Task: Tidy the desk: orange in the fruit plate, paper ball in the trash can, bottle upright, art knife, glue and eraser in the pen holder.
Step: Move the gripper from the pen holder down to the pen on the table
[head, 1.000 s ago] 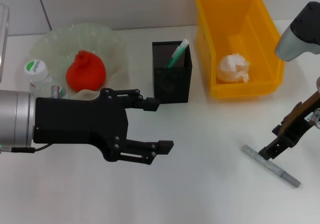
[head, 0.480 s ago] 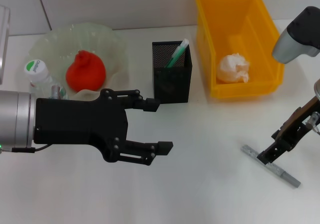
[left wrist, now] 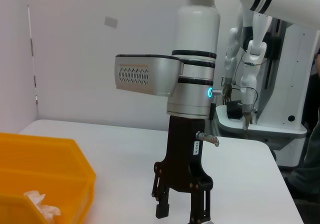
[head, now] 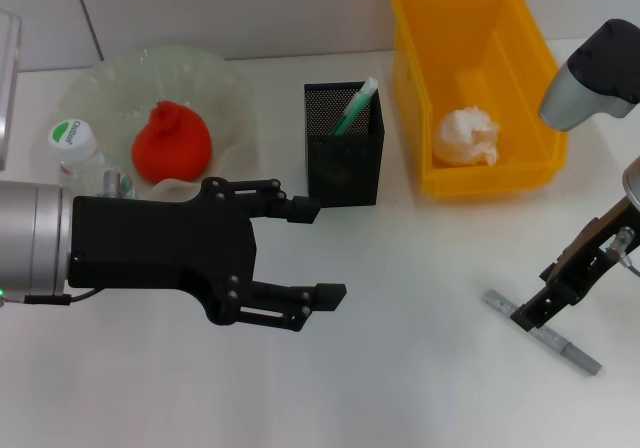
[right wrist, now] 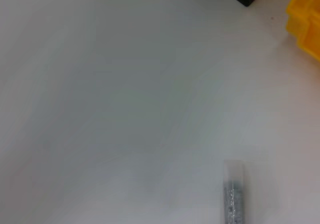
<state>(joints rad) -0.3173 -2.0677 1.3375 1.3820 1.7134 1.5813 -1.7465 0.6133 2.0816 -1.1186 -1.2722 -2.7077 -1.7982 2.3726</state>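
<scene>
Our bottle (head: 76, 148) stands upright by the fruit plate (head: 225, 88), which holds the orange (head: 171, 145). Our left pincer (head: 305, 251) hovers open and empty. The pen holder (head: 343, 158) has a green item. The paper ball (head: 468, 136) is binned. Our right pincer (head: 528, 313) hovers above the art knife (head: 545, 332) on the desk (head: 400, 368), jaws apart; we judge it the remaining job.

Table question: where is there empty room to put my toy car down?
Bare table lies between the left gripper and the art knife, below the pen holder. It is crowded around the fruit plate, bottle and left arm.
</scene>
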